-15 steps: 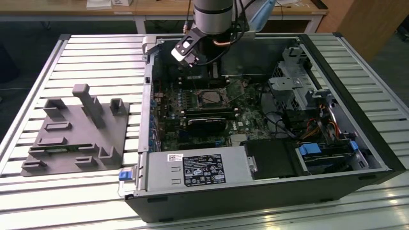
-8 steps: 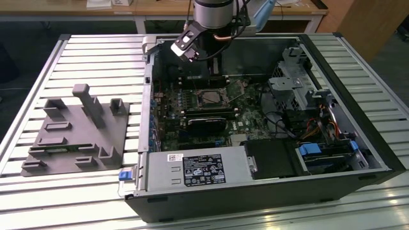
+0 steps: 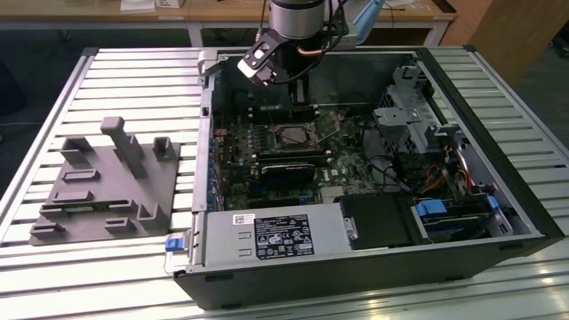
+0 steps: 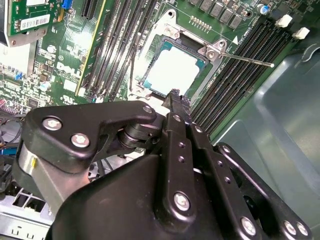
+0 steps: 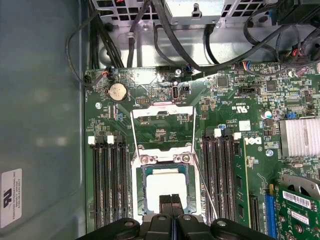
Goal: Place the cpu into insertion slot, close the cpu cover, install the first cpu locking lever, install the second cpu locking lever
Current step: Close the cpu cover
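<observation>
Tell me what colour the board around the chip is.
The board is green, clearest in the first wrist view.

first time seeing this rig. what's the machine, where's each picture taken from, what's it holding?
One robot arm works over an open computer case lying on a slatted metal table. The exterior view comes from a camera off the arm; both wrist views come from cameras riding on the arm, looking at the green motherboard. The claw has its fingers shut together and seems to hold nothing; its tip is just over the cpu, which lies in the insertion slot. The cpu cover stands flipped open, not yet closed. A grey fixture sits beside the case, on the exterior view's left.
</observation>
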Motion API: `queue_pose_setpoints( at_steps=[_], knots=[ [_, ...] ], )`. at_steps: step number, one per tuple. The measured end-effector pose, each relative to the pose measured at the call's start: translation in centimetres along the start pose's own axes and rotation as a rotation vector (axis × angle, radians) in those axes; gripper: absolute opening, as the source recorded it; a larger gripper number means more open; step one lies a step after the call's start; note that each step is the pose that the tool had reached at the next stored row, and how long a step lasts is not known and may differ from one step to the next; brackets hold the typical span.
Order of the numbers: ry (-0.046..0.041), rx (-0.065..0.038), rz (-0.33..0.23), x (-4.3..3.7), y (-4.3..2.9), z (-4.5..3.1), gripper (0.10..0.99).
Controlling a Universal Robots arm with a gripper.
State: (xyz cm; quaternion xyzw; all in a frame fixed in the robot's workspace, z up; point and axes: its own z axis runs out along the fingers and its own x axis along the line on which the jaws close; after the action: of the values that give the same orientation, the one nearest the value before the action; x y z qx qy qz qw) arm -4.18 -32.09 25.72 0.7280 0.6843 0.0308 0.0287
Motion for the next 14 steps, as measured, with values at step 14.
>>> queue_pose_setpoints(
  at_steps=[14],
  knots=[
    [0.0, 0.0, 0.0, 0.0, 0.04, -0.88, 0.106]
  ],
)
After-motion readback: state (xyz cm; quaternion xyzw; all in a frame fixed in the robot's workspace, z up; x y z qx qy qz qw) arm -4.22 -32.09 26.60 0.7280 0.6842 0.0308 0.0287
